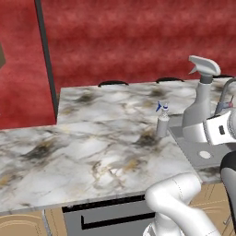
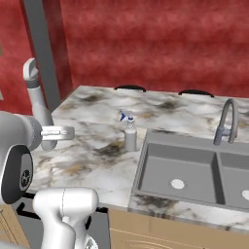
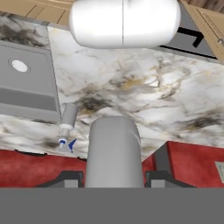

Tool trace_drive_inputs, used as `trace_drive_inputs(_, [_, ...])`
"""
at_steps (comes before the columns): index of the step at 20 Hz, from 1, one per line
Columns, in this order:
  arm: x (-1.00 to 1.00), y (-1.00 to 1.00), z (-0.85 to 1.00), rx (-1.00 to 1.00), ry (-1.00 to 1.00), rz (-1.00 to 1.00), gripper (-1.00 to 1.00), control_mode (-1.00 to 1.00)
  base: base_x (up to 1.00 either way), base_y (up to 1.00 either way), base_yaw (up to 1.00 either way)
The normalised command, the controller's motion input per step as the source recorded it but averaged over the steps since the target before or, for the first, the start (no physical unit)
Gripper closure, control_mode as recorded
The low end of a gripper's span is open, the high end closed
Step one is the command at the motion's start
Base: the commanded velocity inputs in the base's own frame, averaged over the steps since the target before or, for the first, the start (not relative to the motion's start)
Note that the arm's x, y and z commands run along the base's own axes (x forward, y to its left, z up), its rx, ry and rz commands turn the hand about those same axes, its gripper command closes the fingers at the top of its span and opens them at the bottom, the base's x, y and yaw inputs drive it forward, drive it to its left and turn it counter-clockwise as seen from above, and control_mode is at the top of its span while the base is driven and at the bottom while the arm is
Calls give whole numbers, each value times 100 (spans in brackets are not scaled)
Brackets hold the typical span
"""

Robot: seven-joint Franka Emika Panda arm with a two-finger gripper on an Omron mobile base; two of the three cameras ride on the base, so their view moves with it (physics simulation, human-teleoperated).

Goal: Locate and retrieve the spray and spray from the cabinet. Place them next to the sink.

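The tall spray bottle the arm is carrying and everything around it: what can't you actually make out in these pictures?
- Trigger spray bottle: its base, hidden behind the arm's white wrist in the left base view; its head, cut off by the bottom edge in the hand view.
- Gripper: its fingertips, hidden behind the bottle's body.
- Small blue-tipped spray bottle: any label, too small to read.
- Sink: its right basin, cut by the frame edge.

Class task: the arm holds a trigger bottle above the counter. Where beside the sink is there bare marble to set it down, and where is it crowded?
Free: the marble counter left of the sink, in front of the small blue-tipped spray bottle, out to the front edge. Crowded: right at that standing bottle, against the sink's left rim. The end effector grips the trigger spray bottle.
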Motion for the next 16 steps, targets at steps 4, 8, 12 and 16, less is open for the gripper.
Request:
trace_drive_inputs(4, [0,0,0,0,0,0,100,100,22,-80,-5])
trace_drive_inputs(8, [0,0,0,0,0,0,100,100,14,-48,-1])
trace_drive_inputs(12, [0,0,0,0,0,0,100,100,23,-59,-2])
trace_drive_inputs(16, [0,0,0,0,0,0,100,100,27,-68,-4])
